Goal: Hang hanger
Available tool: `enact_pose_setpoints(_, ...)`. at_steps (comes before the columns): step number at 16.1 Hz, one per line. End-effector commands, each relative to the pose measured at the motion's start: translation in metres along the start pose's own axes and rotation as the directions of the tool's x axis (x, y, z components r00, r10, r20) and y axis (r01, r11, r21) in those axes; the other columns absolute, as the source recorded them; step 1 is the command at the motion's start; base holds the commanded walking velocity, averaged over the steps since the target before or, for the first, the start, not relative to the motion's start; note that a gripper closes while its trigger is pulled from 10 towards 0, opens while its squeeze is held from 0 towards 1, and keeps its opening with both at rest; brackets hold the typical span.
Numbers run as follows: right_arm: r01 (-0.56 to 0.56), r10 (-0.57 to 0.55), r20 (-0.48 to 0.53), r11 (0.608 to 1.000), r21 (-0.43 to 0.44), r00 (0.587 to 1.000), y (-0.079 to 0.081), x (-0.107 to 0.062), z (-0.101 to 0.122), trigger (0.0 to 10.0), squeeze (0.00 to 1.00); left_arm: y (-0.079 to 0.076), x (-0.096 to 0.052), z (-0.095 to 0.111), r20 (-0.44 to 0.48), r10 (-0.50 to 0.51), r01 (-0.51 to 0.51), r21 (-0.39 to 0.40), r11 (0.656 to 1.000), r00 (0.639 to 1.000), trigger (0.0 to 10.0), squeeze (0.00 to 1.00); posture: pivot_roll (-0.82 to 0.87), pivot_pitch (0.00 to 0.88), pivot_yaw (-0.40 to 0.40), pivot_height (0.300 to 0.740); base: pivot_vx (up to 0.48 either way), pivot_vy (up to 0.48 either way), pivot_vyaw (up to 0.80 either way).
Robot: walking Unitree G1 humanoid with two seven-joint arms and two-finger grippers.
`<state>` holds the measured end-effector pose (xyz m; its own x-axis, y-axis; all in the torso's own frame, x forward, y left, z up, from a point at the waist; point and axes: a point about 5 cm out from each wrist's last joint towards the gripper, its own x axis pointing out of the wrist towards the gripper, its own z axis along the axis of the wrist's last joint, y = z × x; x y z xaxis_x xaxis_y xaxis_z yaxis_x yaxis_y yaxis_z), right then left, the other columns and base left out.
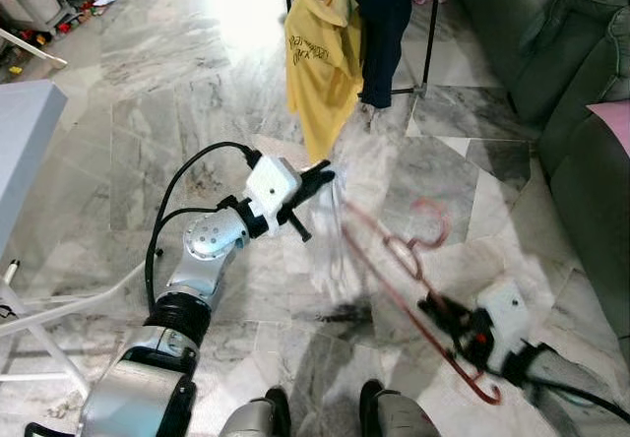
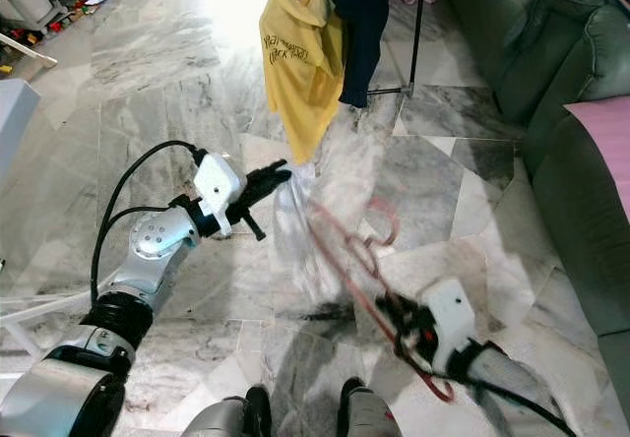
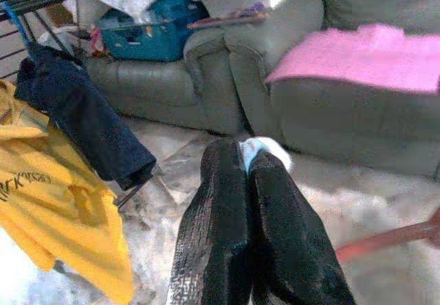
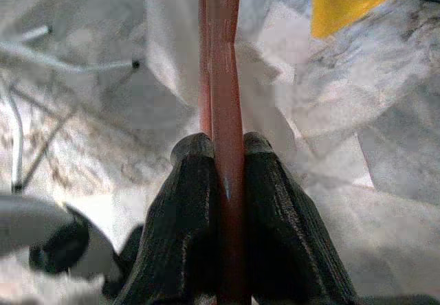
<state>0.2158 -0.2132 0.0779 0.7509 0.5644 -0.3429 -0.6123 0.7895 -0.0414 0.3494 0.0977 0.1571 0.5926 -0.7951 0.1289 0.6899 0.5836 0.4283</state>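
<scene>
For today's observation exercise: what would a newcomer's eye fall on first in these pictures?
The red hanger, clamped in the right gripper above the marble floor. The left gripper pinches a pale garment. Beyond hangs a yellow shirt on a rack.

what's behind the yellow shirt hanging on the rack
Behind the yellow shirt hangs a dark navy garment on the same drying rack, with a grey-green sofa beyond. The rack's top bars and the shirt's hanger are cut off or covered.
</scene>
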Motion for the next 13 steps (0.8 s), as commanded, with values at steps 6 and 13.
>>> enact_pose_setpoints(6,-0.178,0.168,-0.117,0.980,-0.089,0.979,0.008,-0.019,0.006,10.0,0.00,0.011,-0.014,-0.014,-0.130,0.004,0.014,0.138,0.990,0.991,10.0,0.00,-0.19,0.248,0.105,0.740,0.000,0.000,0.00)
enact_pose_setpoints(13,-0.255,0.228,-0.211,0.961,-0.106,0.950,0.011,-0.023,0.000,10.0,0.00,0.032,-0.016,-0.009,-0.159,0.056,-0.022,0.206,0.978,0.986,10.0,0.00,-0.19,0.254,0.110,0.740,0.000,0.000,0.00)
